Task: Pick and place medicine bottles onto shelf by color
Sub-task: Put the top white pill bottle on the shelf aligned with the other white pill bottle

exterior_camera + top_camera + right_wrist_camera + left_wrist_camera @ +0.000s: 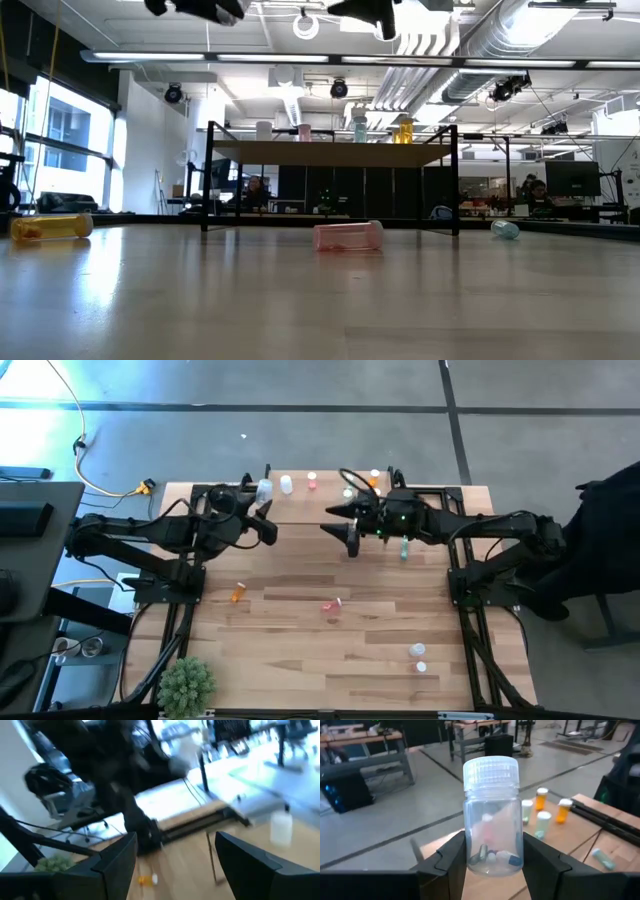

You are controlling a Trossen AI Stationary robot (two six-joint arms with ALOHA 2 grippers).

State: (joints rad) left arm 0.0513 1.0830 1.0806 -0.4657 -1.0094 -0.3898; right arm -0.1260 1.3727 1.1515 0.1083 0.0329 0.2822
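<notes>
The left gripper [492,862] clamps a clear vial [491,817] upright between its jaws, above the shelf [300,505]. The right gripper [172,857] hangs with jaws spread wide and empty, a green vial [404,547] lying near it.

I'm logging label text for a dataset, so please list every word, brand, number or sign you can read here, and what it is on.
None can be read.
The clear bottle in the left gripper: no label, only pills inside.
The orange bottles on the shelf: any print too small to read.
The pink bottle lying on the table: no print visible.
The right wrist view: too blurred for text.
</notes>
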